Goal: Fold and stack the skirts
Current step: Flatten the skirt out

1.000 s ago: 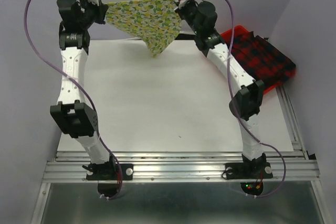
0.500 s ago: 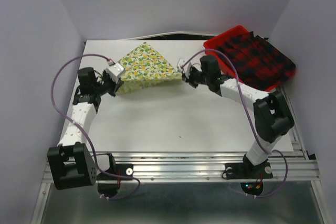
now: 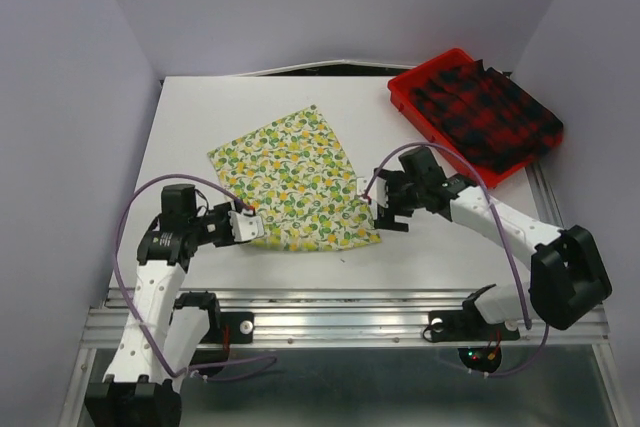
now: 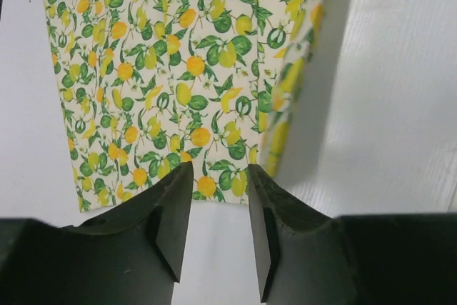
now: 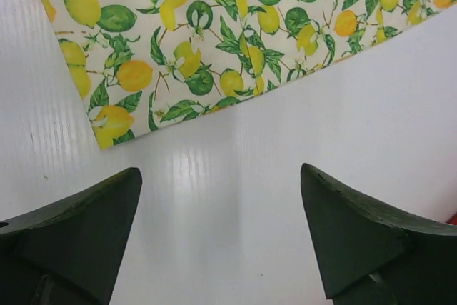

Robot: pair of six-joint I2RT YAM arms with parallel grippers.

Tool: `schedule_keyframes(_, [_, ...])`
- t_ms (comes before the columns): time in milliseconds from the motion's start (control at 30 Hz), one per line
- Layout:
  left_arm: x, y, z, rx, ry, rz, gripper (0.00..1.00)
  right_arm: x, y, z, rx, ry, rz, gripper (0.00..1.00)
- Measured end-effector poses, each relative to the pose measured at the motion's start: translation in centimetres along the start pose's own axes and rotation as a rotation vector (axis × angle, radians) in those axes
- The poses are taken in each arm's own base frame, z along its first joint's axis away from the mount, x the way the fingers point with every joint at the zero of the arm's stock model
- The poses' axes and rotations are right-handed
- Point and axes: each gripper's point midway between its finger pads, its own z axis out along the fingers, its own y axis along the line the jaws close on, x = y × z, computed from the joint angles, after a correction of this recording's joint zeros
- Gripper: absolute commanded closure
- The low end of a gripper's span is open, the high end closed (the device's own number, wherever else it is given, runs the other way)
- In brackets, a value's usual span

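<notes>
The cream-yellow lemon-print skirt lies spread flat on the white table, its near hem toward the arms. My left gripper sits low at the skirt's near left corner. In the left wrist view its jaws stand apart, with the skirt's hem just at the fingertips and nothing pinched. My right gripper is at the skirt's right side. Its jaws are wide open over bare table, the skirt's edge a little ahead of them. The red-and-black plaid skirt lies in the tray.
The red plastic tray sits at the back right corner, partly past the table's right edge. Lilac walls close in the left, back and right. An aluminium rail with both arm bases runs along the near edge.
The lemon skirt, first held stretched in the air between both shut grippers, has been brought down and drawn toward the near side. Both grippers have opened and let it go.
</notes>
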Motion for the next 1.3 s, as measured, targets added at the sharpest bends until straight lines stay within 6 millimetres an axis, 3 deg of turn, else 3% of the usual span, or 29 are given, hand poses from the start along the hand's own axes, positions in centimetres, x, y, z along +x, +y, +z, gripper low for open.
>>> schedule_keyframes(133, [-0.8,-0.8,-1.0,-0.014,0.005,0.042,0.37,-0.6,-0.4,-2.5,0.043,0.023,-0.018,0.03])
schedule_keyframes(233, [-1.0,-0.7,-1.6,-0.030,0.020,0.012,0.36,-1.9,-2.6,-3.8,0.104,0.031,0.002,0.07])
schedule_keyframes(367, [-0.7,1.1,-1.4,-0.078,0.046,-0.150,0.45,-3.6,-5.3,-3.1,0.115,0.024,0.114,0.23])
schedule_keyframes(400, [-0.1,2.5,-0.6,-0.080,0.073,-0.251,0.56,-3.9,-6.2,-1.8,0.095,0.024,0.165,0.27])
schedule_keyframes(467, [1.1,3.8,0.6,-0.069,0.117,-0.382,0.64,-4.1,-7.3,0.5,0.067,0.025,0.239,0.32])
schedule_keyframes(500, [1.9,5.6,1.9,-0.046,0.153,-0.466,0.69,-3.5,-7.8,2.7,0.033,0.048,0.279,0.34])
schedule_keyframes(600, [4.9,9.8,5.6,-0.050,0.230,-0.657,0.70,-1.3,-7.2,7.2,-0.039,0.106,0.402,0.41])
schedule_keyframes(700, [7.9,9.8,7.9,-0.046,0.311,-0.806,0.71,1.0,-5.7,10.3,-0.095,0.162,0.488,0.44])
schedule_keyframes(800, [9.2,9.2,9.1,-0.032,0.370,-0.894,0.72,0.0,-7.0,10.3,-0.063,0.136,0.520,0.45])
schedule_keyframes(1033, [12.1,11.3,14.5,-0.010,0.450,-0.984,0.75,0.9,-5.8,10.7,-0.060,0.145,0.574,0.47])
schedule_keyframes(1133, [12.0,13.5,16.6,-0.024,0.434,-0.983,0.75,0.9,-5.5,10.6,-0.050,0.134,0.592,0.47])
schedule_keyframes(1300, [10.4,15.7,20.2,-0.023,0.400,-0.953,0.73,1.0,-4.8,10.1,-0.043,0.137,0.630,0.43])
